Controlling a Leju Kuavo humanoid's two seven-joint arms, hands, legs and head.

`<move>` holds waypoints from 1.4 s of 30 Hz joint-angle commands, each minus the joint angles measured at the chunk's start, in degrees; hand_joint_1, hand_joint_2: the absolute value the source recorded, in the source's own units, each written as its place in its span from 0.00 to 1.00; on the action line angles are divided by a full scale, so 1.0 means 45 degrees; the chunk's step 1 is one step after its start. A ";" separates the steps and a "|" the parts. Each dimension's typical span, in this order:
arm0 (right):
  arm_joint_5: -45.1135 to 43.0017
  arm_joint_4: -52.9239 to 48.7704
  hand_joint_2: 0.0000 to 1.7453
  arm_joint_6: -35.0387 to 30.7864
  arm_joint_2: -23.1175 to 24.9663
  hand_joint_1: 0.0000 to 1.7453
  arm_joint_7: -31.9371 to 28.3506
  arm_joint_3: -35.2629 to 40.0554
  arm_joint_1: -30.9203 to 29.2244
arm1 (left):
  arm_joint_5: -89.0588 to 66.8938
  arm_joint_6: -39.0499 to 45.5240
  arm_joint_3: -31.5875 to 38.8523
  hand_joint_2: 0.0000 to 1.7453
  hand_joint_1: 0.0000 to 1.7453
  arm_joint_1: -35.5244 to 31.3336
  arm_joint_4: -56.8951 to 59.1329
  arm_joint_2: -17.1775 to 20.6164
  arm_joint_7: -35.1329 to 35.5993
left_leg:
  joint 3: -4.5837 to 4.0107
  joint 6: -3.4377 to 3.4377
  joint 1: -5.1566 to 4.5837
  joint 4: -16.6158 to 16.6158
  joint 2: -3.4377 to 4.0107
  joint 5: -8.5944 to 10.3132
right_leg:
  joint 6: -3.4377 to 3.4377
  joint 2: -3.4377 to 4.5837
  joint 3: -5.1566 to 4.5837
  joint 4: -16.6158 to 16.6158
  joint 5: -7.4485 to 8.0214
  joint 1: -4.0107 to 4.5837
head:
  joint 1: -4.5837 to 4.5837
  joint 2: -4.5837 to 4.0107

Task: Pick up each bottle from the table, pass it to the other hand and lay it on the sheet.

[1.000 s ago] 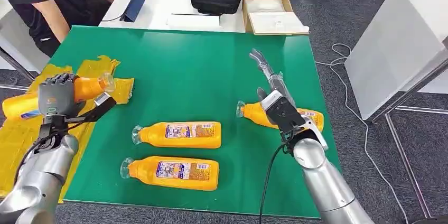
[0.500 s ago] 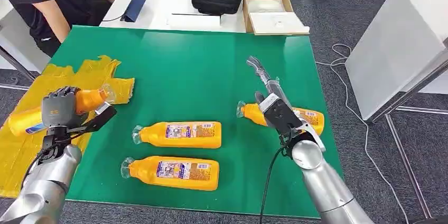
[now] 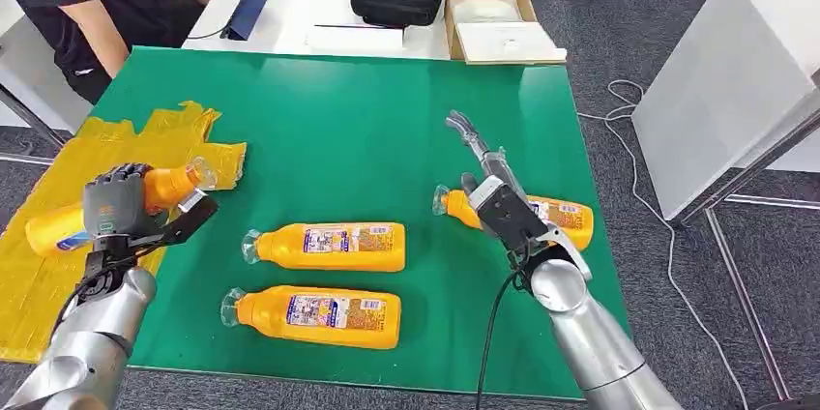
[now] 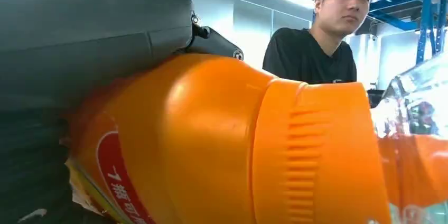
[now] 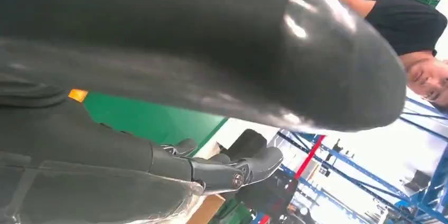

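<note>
So progress check: none of the bottles is actually lying on the yellow sheet [image 3: 58,265] yet as far as I can tell. One is on its way, though. The left hand [image 3: 118,209] has its fingers wrapped around the held bottle [image 3: 160,188], out at about 9 o'clock on the green table [image 3: 338,110], right over the yellow sheet. The bottle is tilted, clear cap end pointing toward 2 o'clock, base hanging out over the sheet. In the left wrist view the orange body [image 4: 222,145] sits tight against the thumb, so that grip looks solid to me. My guess is this one is close to being laid down.

Three more are still lying flat on the table. The middle bottle [image 3: 329,247] sits near the centre, the front bottle [image 3: 314,317] is just beside it toward 6 o'clock, and both have their caps pointing to 9 o'clock. The right-side bottle [image 3: 556,214] is over at 3 o'clock.

The right hand [image 3: 488,178] is right above that one. Its fingers are stretched out long toward 12 o'clock, spread and not curled around anything, so it reads as wide open and holding nothing. Whether the palm is actually touching the bottle or just hovering above it, I can't tell from up there, and the right wrist view doesn't settle it.

So roughly: one in hand, three to go, each still needing the pick, the pass and the lay-down.
</note>
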 commanded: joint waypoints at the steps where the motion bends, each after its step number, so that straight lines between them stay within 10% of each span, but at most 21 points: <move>1: -0.0045 0.0993 0.00 0.0017 0.0083 0.00 -0.0032 0.0647 -0.0536 | 0.0758 0.0020 0.0432 1.00 0.47 -0.0689 0.1643 -0.0397 -0.0758 | 0.0088 -0.0019 0.0012 0.0001 -0.0018 -0.0031 | -0.0037 -0.0038 0.0105 -0.0012 -0.0035 0.0020 | 0.0000 0.0000; 2: -0.0054 0.1083 0.00 0.0008 0.0126 0.00 -0.0017 0.0678 -0.0611 | 0.0700 0.0020 0.0554 1.00 0.00 -0.0787 0.1779 -0.0451 -0.0705 | 0.0054 -0.0013 0.0007 -0.0002 -0.0017 -0.0017 | -0.0025 -0.0031 0.0066 -0.0009 -0.0021 0.0012 | 0.0000 0.0000; 3: -0.0046 0.1418 0.00 0.0101 0.0254 0.00 -0.0189 0.0506 -0.0653 | 0.0422 0.0020 0.1176 0.00 0.00 -0.1085 0.2369 -0.0515 -0.0910 | 0.0031 -0.0009 0.0000 -0.0005 -0.0016 -0.0005 | -0.0017 -0.0026 0.0038 -0.0005 -0.0012 0.0003 | -0.0004 0.0000; 29: 0.0398 0.1596 0.00 -0.0191 -0.0135 0.00 0.0331 0.0180 -0.0219 | 0.3230 -0.0531 0.1594 0.00 0.00 -0.2395 0.3983 -0.0397 -0.3124 | 0.0065 -0.0016 0.0014 0.0006 -0.0021 -0.0025 | -0.0031 -0.0036 0.0082 -0.0010 -0.0028 0.0020 | 0.0000 0.0000; 35: 0.1681 0.2144 0.00 -0.0732 -0.0172 0.00 0.0953 0.0007 -0.0822 | 1.0000 -0.3578 0.2550 0.00 0.00 -0.1884 0.1316 -0.0411 -0.5066 | 0.0066 -0.0019 0.0013 0.0015 0.0008 -0.0035 | -0.0035 -0.0007 0.0073 0.0001 -0.0029 0.0019 | 0.0000 0.0000; 36: 0.2183 0.2395 1.00 -0.0928 -0.0301 0.00 0.1431 -0.0136 -0.0984 | 1.2342 -0.4649 0.2101 0.00 0.00 -0.1679 0.0345 -0.0356 -0.5066 | 0.0033 -0.0014 0.0016 0.0018 0.0000 -0.0023 | -0.0028 -0.0011 0.0044 0.0002 -0.0018 0.0021 | -0.0005 0.0000; 42: 0.5148 0.1350 1.00 -0.1645 -0.1608 0.00 0.3111 -0.1993 0.0012 | 1.6416 -0.5039 -0.0986 0.00 0.00 -0.1623 -0.1486 -0.0185 -0.5066 | 0.0048 -0.0014 0.0029 0.0036 -0.0070 -0.0030 | -0.0033 -0.0091 0.0088 0.0006 -0.0044 0.0033 | -0.0005 0.0000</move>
